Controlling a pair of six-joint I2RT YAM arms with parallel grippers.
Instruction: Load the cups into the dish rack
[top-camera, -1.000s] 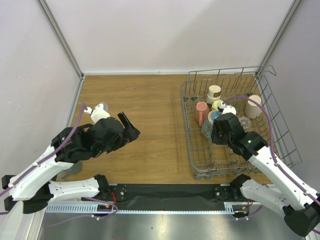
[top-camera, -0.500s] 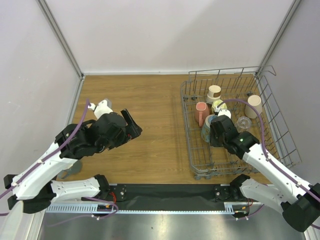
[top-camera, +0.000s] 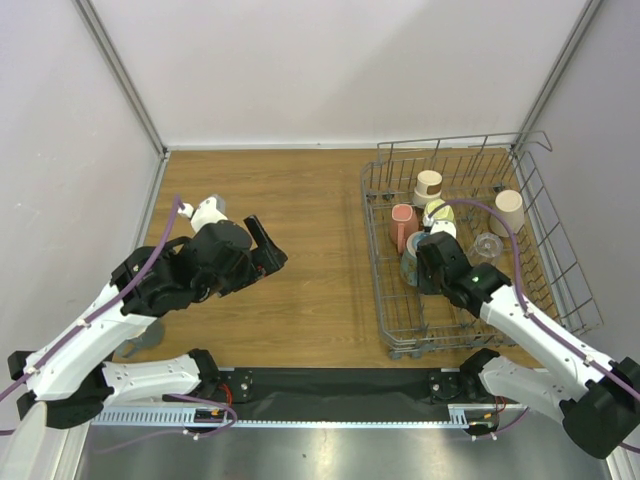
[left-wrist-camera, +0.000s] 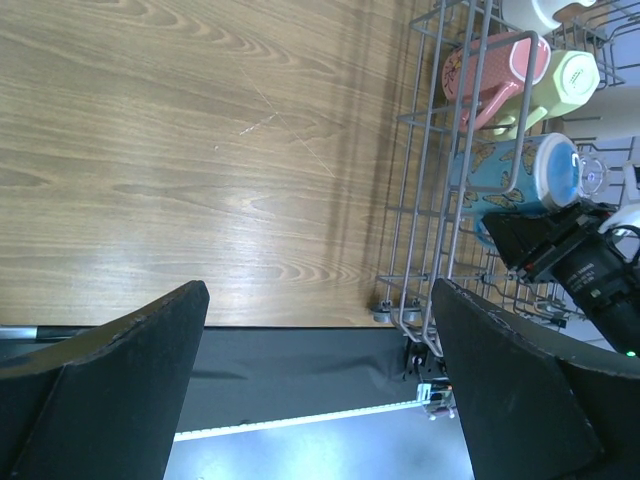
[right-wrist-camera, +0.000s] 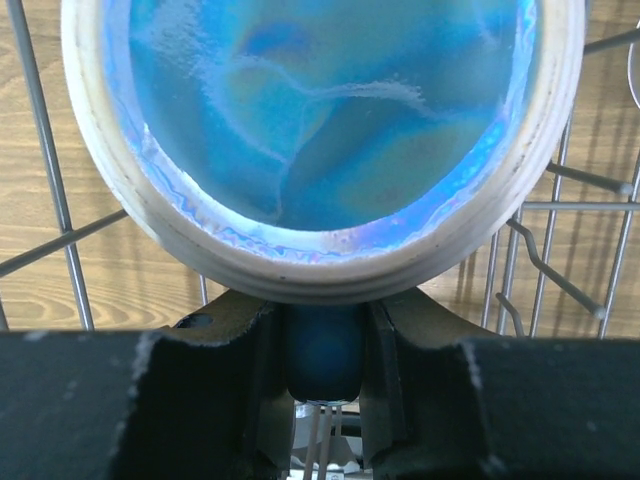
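The wooden bench (top-camera: 300, 200) shows an even brown grain, and its near edge is hidden under a black strip and the arm bases. On its right half stands the dish rack (top-camera: 560, 270), a grey wire basket with raised sides and upright tines; the left wrist view cuts off its far part. The left arm is bent over the bench's left half with its wrist turned toward the rack. The left tool (top-camera: 268, 250) hangs above bare wood, released, its two dark matte fingers (left-wrist-camera: 110, 390) spread wide apart. The right arm reaches in over the rack's near side, its body covering much of the blue cup (top-camera: 410, 262) from above. The right tool (right-wrist-camera: 322, 350) is clenched on a rounded blue part under that cup's base, probably the handle, though the close view does not show enough to be sure. The cup is upside down inside the rack, with a glossy, iridescent blue bottom ringed in white. Just beyond it lean the pink cup (left-wrist-camera: 490, 70) and the yellow-cream cup (left-wrist-camera: 560, 85), touching each other. The clear glass (top-camera: 488, 243) is faint among the wires.
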